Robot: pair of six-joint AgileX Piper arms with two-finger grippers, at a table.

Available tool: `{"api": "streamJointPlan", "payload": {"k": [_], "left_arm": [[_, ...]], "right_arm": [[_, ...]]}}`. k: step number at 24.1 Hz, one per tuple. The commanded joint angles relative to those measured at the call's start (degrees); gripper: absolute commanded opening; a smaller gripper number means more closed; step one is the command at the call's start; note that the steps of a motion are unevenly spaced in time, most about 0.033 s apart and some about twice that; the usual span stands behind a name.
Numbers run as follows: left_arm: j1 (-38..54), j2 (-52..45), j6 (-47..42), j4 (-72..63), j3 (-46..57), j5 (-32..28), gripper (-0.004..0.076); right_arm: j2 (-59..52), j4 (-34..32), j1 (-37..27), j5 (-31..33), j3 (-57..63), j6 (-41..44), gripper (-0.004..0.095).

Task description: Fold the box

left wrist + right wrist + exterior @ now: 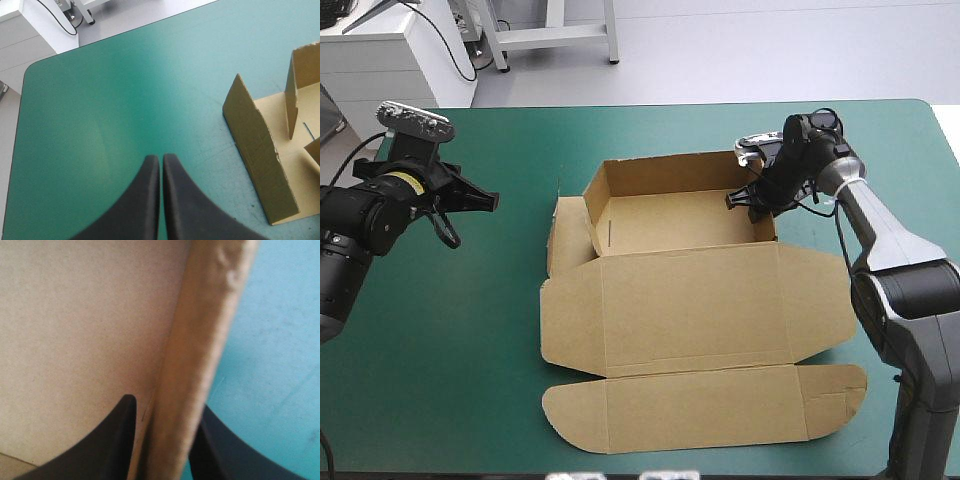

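Box (690,300) centre frame: prob light, stiff board, creases easily; grip wall edges. R gripper (752,197) open astride right wall; L gripper (485,200) clenched, empty.

The box (305,70) ran out past the edge of the left wrist view, only one raised flap (255,150) whole, while in the right wrist view its wall (200,340), blurred, hid one fingertip of the right gripper (167,407) astride it.

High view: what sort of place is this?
Probably a robotics lab test bench: a table with a teal-green cover, the left gripper shut on nothing, and the right gripper partly open astride a raised wall of the half-folded brown box.
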Motion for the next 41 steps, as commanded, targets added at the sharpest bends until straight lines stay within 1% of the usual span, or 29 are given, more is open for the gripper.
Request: {"api": "streamJointPlan", "payload": {"k": [1, 5, 7, 8, 15, 19, 21, 22, 23, 24, 25, 26, 27, 28, 34, 41], "left_arm": [[-0.1, -1.6, -0.6, 0.1, -1.9, -3.3, 0.0007], [-0.2, -1.6, -0.6, 0.1, -1.9, -3.0, 0.0007], [-0.2, -1.6, -0.6, 0.1, -1.9, -2.8, 0.0007], [-0.2, -1.6, -0.6, 0.1, -1.9, -2.7, 0.0007], [-0.2, -1.6, -0.6, 0.1, -1.9, -2.7, 0.0007], [-0.2, -1.6, -0.6, 0.1, -1.9, -2.8, 0.0007], [-0.2, -1.6, -0.6, 0.1, -1.9, -2.8, 0.0007], [-0.2, -1.6, -0.6, 0.1, -1.9, -2.8, 0.0007], [-0.2, -1.6, -0.6, 0.1, -1.9, -2.8, 0.0007], [-0.2, -1.6, -0.6, 0.1, -1.9, -2.8, 0.0007], [-0.2, -1.6, -0.6, 0.1, -1.9, -2.8, 0.0007], [-0.2, -1.6, -0.6, 0.1, -1.9, -2.8, 0.0007], [-0.2, -1.6, -0.6, 0.1, -1.9, -2.8, 0.0007], [-0.2, -1.6, -0.6, 0.1, -1.9, -2.8, 0.0007], [-0.2, -1.6, -0.6, 0.1, -1.9, -1.8, 0.0007], [-0.2, -1.6, -0.6, 2.3, -1.8, -0.6, 0.0007]], "right_arm": [[-4.0, -2.8, -0.3, 1.3, -1.6, -0.9, 0.0222], [-4.0, -2.8, -0.3, 1.7, -1.6, -0.9, 0.0602], [-4.1, -2.8, -0.3, 1.5, -1.7, -0.8, 0.0697], [-4.1, -2.8, -0.3, 1.6, -1.9, -0.1, 0.0715], [-4.1, -2.7, -0.2, 1.9, -5.2, 0.4, 0.0713], [-4.1, -6.0, 0.8, 1.9, -5.4, 1.1, 0.0709], [-4.1, -6.1, 0.8, 1.9, -5.4, 1.2, 0.0622], [-4.0, -6.4, 0.8, 1.9, -5.4, 1.5, 0.0487], [-4.0, -6.0, 0.8, 1.9, -5.4, 1.5, 0.0403], [-4.0, -4.4, 0.8, 1.9, -5.4, 0.3, 0.0232], [-4.0, -3.7, 0.8, 1.9, -5.4, 0.3, 0.017], [-4.0, -2.8, 0.8, 1.9, -5.4, -0.1, 0.0048], [-4.0, -2.3, 0.8, 1.9, -5.4, -0.2, 0.0012], [-4.0, -2.3, 0.8, 1.9, -5.4, -0.5, -0.0019], [-5.0, -3.2, 0.8, 1.9, -5.6, -2.4, -0.0019], [-12.7, -3.3, 0.7, 1.9, -5.6, -5.9, -0.002]]}}
